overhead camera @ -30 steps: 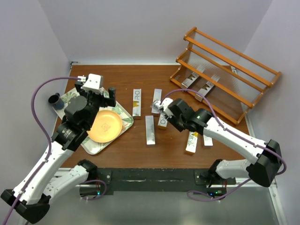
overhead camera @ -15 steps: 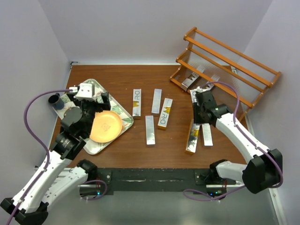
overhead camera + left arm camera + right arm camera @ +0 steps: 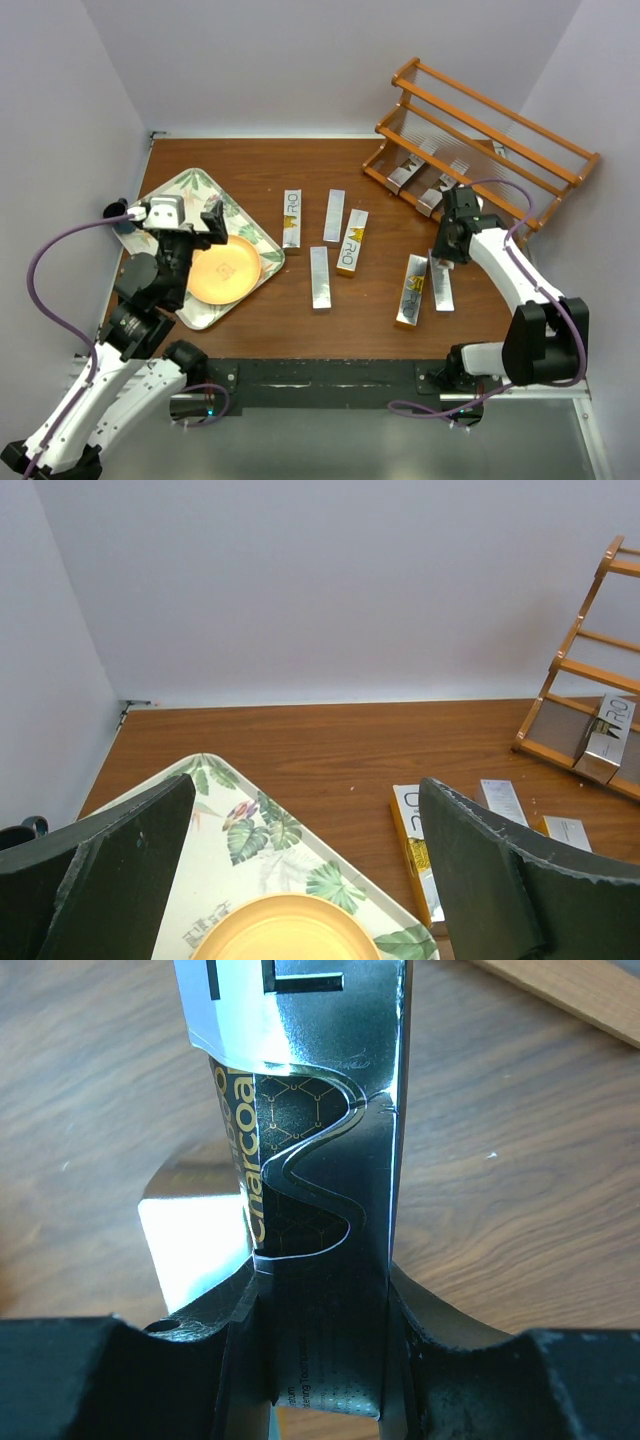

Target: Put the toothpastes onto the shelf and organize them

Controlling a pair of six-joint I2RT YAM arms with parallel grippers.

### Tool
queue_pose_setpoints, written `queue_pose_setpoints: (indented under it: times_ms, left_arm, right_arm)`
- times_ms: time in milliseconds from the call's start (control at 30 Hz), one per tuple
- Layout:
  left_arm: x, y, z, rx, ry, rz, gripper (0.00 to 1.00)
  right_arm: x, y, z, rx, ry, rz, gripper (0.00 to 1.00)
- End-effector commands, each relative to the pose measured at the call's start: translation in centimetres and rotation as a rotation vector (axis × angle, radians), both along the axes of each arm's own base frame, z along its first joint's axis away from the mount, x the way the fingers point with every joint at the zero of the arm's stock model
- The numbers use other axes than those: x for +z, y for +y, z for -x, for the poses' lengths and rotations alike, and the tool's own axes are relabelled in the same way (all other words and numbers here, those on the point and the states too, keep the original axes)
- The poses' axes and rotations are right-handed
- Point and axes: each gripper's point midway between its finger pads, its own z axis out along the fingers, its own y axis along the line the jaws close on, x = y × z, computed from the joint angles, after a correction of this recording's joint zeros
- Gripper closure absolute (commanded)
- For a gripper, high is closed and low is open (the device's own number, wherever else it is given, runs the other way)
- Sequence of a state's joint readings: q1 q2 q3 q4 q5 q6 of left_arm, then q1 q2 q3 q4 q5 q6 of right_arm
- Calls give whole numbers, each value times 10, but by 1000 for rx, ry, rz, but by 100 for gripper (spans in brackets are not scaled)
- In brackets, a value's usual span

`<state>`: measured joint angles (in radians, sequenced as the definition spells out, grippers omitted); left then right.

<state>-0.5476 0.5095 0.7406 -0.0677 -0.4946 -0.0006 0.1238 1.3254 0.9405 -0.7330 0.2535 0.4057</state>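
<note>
Pale lilac walls box in a brown wooden table (image 3: 260, 170). At its left edge the left wrist view catches one dark cup (image 3: 20, 832), which the top view shows mostly in the open, left of the left gripper. Next comes one leaf-patterned tray (image 3: 190, 190) carrying one yellow plate (image 3: 225, 268). The left gripper (image 3: 305, 805) hangs over the tray with its fingers spread wide and nothing between them. A second ago it sat over the tray's far corner; it has since drawn back toward the near left.

Eight toothpastes (image 3: 291, 217) show from above, six on the table and two on the shelf. Four lie in a loose cluster mid-table, and two more lie side by side to their right. The right gripper (image 3: 447, 250) is above the far end of the rightmost carton (image 3: 441, 290), holding another. Only the right wrist view shows the grip: both fingers (image 3: 415, 1325) press the carton's sides, and "charcoal" is readable on it. It is lifted off the wood. A second ago this gripper was over the middle cluster, and half a second ago it was by the shelf's lowest rail.

One three-tier shelf (image 3: 500, 110) stands at the far right, with its two cartons (image 3: 403, 172) leaning on the lowest tier. The left wrist view shows one of them too.
</note>
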Motion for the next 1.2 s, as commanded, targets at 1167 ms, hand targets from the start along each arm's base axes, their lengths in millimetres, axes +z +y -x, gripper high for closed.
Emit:
queue_pose_setpoints:
  times_ms: [1167]
  left_arm:
    - [13, -1, 7, -6, -79, 35, 0]
  right_arm:
    - [4, -94, -94, -468, -308, 90, 50]
